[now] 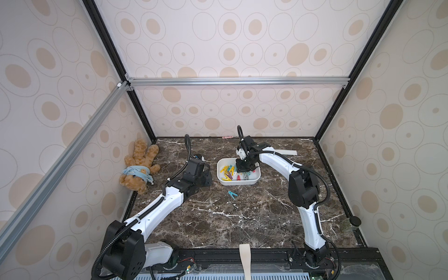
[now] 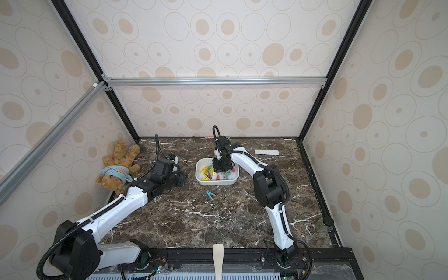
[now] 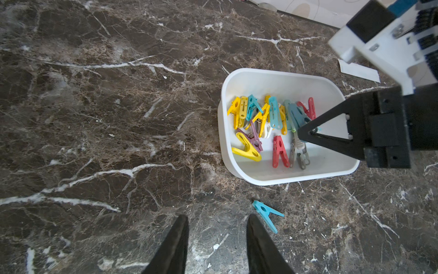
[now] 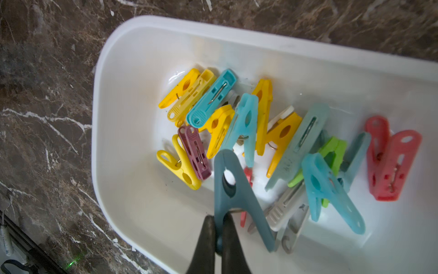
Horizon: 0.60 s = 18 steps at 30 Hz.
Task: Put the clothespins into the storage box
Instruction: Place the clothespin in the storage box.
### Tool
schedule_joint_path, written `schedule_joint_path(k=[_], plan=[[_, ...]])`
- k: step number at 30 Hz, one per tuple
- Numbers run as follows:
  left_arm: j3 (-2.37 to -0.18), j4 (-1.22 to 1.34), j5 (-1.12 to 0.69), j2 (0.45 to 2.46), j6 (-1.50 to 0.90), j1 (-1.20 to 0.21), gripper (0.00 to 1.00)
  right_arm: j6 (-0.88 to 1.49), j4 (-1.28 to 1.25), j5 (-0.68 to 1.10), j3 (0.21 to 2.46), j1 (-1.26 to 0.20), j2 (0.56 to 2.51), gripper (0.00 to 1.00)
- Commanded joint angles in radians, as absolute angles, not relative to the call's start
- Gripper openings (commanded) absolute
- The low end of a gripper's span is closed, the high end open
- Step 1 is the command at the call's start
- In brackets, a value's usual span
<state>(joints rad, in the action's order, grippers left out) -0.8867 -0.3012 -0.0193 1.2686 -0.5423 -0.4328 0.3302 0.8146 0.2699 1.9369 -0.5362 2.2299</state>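
The table [image 1: 242,218] is shut in by papered walls at the back and on both sides, with black frame posts in the far corners and a black rail along the near edge where both arms are mounted. Open marble runs from the box [image 1: 238,183] down to that rail, between the two arms. A bear [image 1: 138,167] fills the far left corner, a paper strip [image 1: 287,152] lies behind the right arm, and a black knob [image 1: 355,221] sits at the right edge. The box stands well apart from every wall, as both top views show [image 2: 217,182], and it holds a heap of pegs [image 3: 260,118] in yellow, teal, red, green, grey and purple. The right pincer [image 4: 219,219] hangs inside the rim [image 4: 237,28], clamped narrow on one leg of a dark peg [image 4: 233,189] above the heap. Whether that peg touches the others cannot be told. The left pincer [image 3: 218,217] is high over the marble, just left of the box, its jaws partly apart with nothing between them. One loose peg [image 1: 232,194] lies flat on the table near the box's front wall without touching it. In the left wrist view this loose peg [image 3: 266,213] is just beside one finger [image 3: 256,227], outside the gap.
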Motion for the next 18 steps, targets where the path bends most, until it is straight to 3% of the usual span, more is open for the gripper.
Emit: schedule_joint_path(k=[1, 7, 12, 18], plan=[[-0.915, -0.331, -0.022, 1.261, -0.548, -0.429, 0.41, 0.350, 0.799, 0.288, 1.971, -0.524, 2.263, 0.00], [-0.923, -0.336, -0.034, 1.270, -0.546, -0.428, 0.47, 0.357, 0.782, 0.307, 1.976, -0.512, 2.276, 0.05], [-0.942, -0.349, -0.055, 1.294, -0.537, -0.428, 0.51, 0.349, 0.794, 0.311, 1.980, -0.511, 2.259, 0.20], [-0.957, -0.357, -0.119, 1.333, -0.531, -0.431, 0.54, 0.318, 0.806, 0.308, 1.946, -0.512, 2.188, 0.22]])
